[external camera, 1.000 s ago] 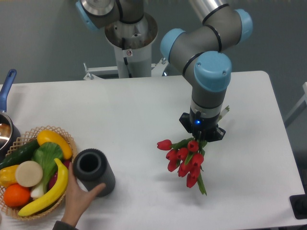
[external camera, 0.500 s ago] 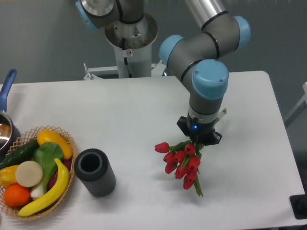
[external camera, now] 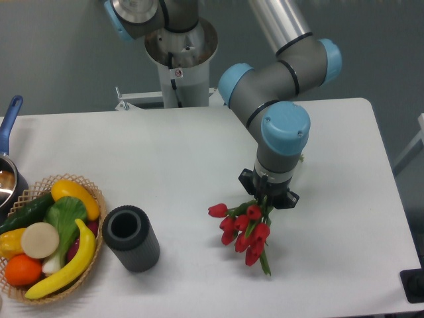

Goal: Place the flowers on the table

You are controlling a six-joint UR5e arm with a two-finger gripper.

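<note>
A bunch of red tulips (external camera: 242, 230) with green stems hangs from my gripper (external camera: 267, 196) over the white table (external camera: 165, 152), right of centre. The gripper points straight down and is shut on the stems; its fingertips are hidden by the gripper body and the blooms. The blooms fan out to the lower left, and one green leaf tip points down towards the table's front. I cannot tell whether the lowest blooms touch the table.
A dark grey cylindrical vase (external camera: 129, 238) stands at the front left. Beside it a wicker basket (external camera: 93, 192) holds bananas, a cucumber, an orange and other produce. A pot with a blue handle (external camera: 10, 119) is at the left edge. The robot base (external camera: 179, 53) stands behind the table.
My gripper has moved left and slightly towards the front with the tulips. A human hand that held the grey vase a second ago has left the view.
</note>
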